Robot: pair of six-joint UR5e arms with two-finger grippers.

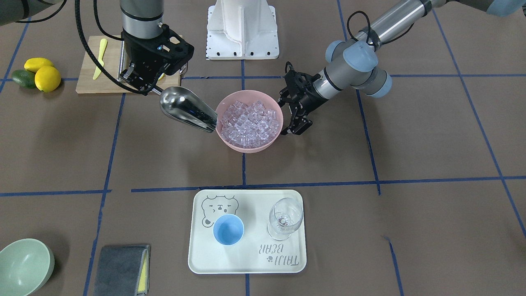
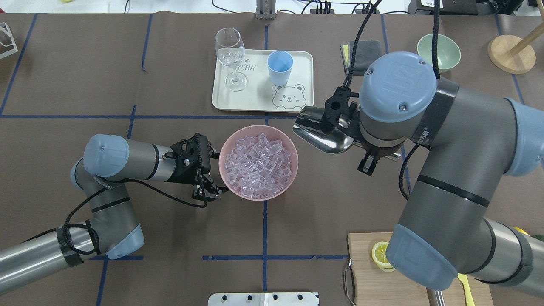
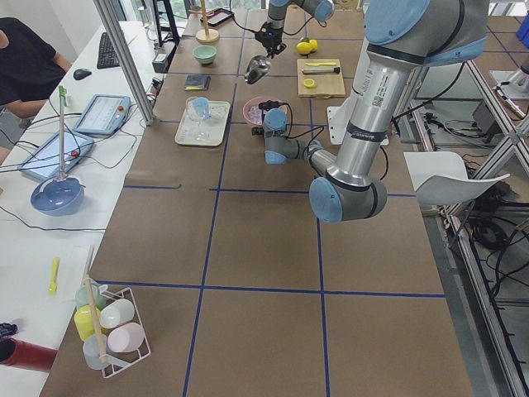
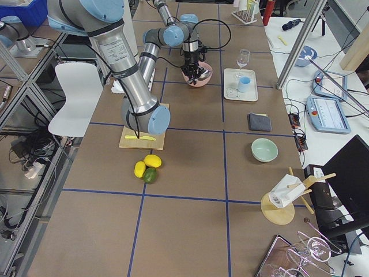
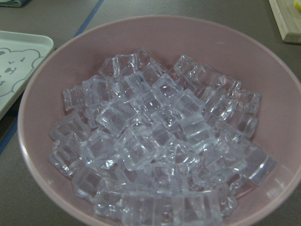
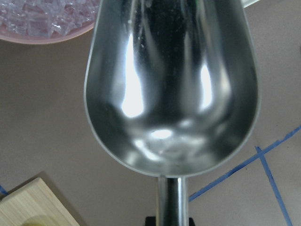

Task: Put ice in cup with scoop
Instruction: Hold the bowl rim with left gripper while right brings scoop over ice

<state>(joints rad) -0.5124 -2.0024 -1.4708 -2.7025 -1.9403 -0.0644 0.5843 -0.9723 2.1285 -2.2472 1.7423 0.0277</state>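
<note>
The ice (image 1: 248,121) fills a pink bowl (image 1: 246,147) at the table's middle; the ice also fills the left wrist view (image 5: 155,141). My right gripper (image 1: 154,88) is shut on the handle of the steel scoop (image 1: 187,109). The scoop hangs in the air with its tip at the bowl's rim. The right wrist view shows the scoop (image 6: 171,84) empty. My left gripper (image 1: 289,115) is open, its fingers spread beside the bowl's opposite rim. The light-blue cup (image 1: 228,229) stands upright and empty on a white tray (image 1: 287,263).
A clear wine glass (image 1: 284,218) stands on the tray beside the cup. A wooden board (image 1: 88,78) with a yellow knife, two lemons (image 1: 47,78) and an avocado lie behind the right arm. A pale green bowl (image 1: 24,265) and a grey cloth (image 1: 121,269) lie beyond the tray's side.
</note>
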